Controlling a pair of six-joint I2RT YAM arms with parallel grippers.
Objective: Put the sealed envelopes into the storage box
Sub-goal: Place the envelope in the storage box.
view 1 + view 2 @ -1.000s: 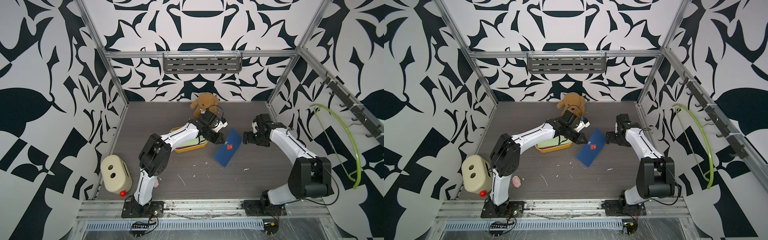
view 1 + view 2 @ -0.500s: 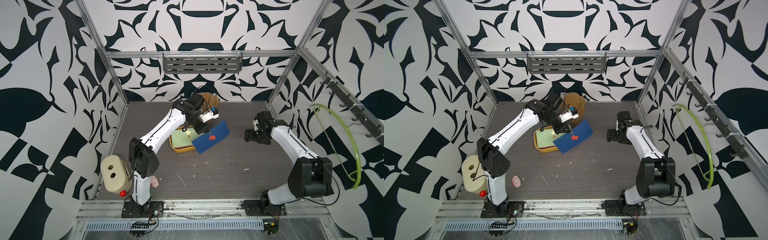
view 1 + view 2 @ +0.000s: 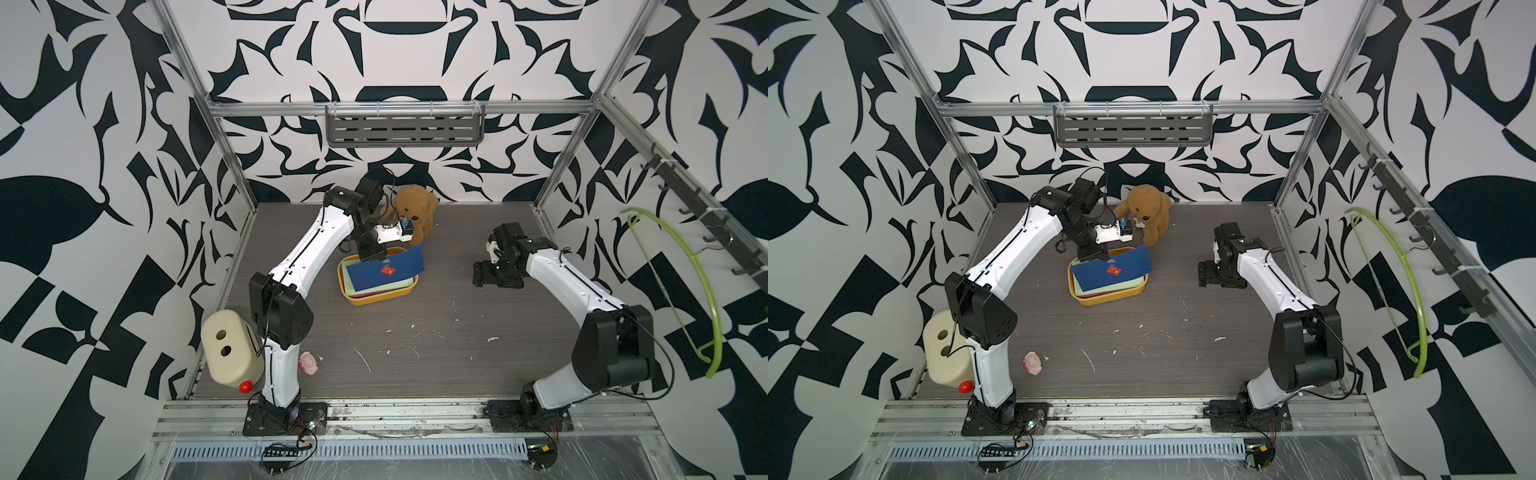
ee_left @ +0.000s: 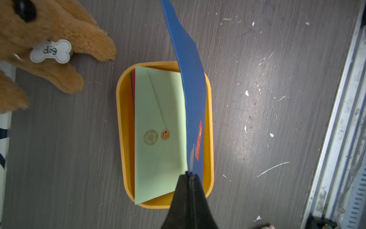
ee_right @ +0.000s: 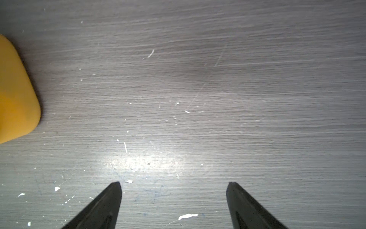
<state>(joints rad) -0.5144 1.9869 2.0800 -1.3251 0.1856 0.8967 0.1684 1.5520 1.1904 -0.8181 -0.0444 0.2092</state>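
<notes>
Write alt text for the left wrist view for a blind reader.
The left gripper, shut on a navy envelope, holds it over the yellow storage box, where a pale green envelope lies on top. A plush dog sits nearby.

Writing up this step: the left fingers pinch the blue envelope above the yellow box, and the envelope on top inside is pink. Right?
No: the envelope on top inside the storage box is pale green, not pink; the left wrist view shows it. The left fingers do pinch the blue envelope above it.
</notes>
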